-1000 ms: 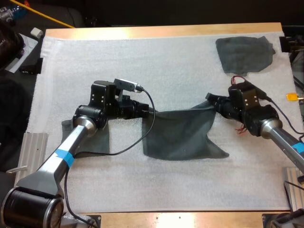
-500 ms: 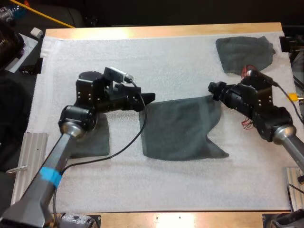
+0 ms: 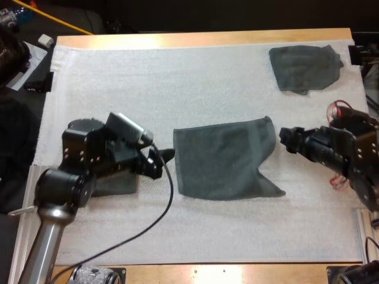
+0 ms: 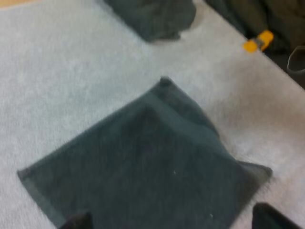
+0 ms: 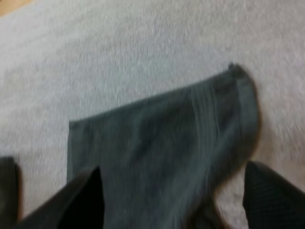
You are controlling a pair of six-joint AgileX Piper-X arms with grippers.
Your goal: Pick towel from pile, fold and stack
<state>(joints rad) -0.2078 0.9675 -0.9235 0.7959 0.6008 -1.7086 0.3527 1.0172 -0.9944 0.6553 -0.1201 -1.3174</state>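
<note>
Here, towel (image 3: 222,157) lies flat (one corner jutting).

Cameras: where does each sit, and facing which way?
High view: behind the arms, looking forward and down; left gripper and right gripper flank the flat towel.
Left wrist view: on left arm, facing across that towel toward the crumpled towel; own open fingertips.
Right wrist view: on right arm, facing the towel's corner; own open fingers.
All three share the flat towel.
</note>
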